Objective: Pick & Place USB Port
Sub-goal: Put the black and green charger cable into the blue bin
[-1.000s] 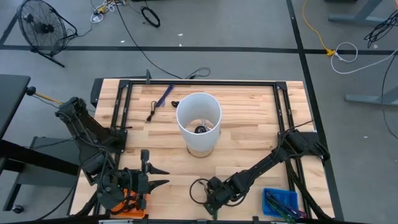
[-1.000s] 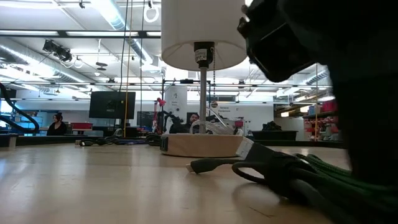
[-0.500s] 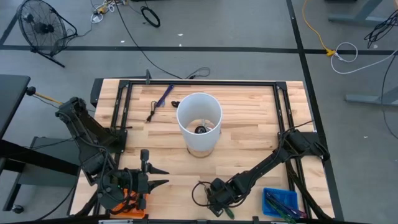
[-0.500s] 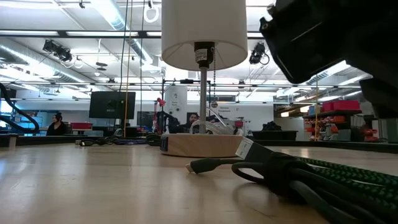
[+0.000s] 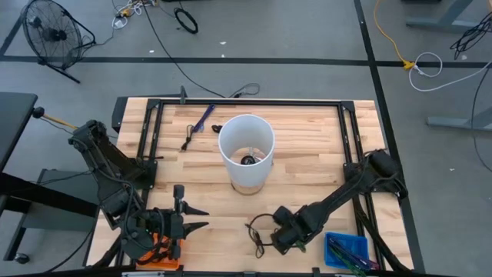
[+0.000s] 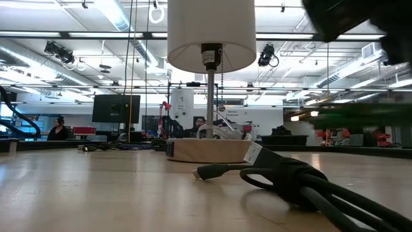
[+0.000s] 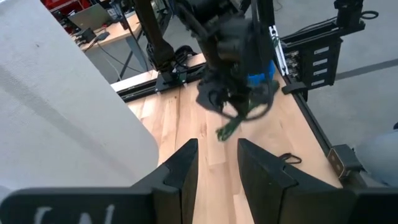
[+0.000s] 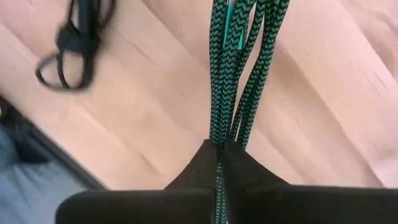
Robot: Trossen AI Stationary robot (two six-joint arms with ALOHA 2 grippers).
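At the near edge of the table [image 5: 307,154], the right gripper [image 5: 286,233] hovered above the wood, its fingers [image 8: 245,167] pinched together on a bundle of green braided cable [image 8: 239,62]. From the right wrist view the green strands ran straight out from between the closed fingertips, hanging clear of the tabletop. Just beside the gripper lay a loose coil of black cable [image 5: 257,232] with its plug [image 6: 215,171] resting flat on the wood. A blue bin [image 5: 344,252] sat at the near right corner, close to the right arm.

The left gripper [image 5: 192,218] waited at the near left corner, its fingers [image 7: 181,171] parted a little and holding nothing.

Farther back, near the middle of the table, stood a white lamp [image 5: 246,150] on a round wooden base [image 6: 209,151]. Beyond it, near the far left of the table, lay a blue pen-like object [image 5: 204,118] beside a small black item [image 5: 187,141].
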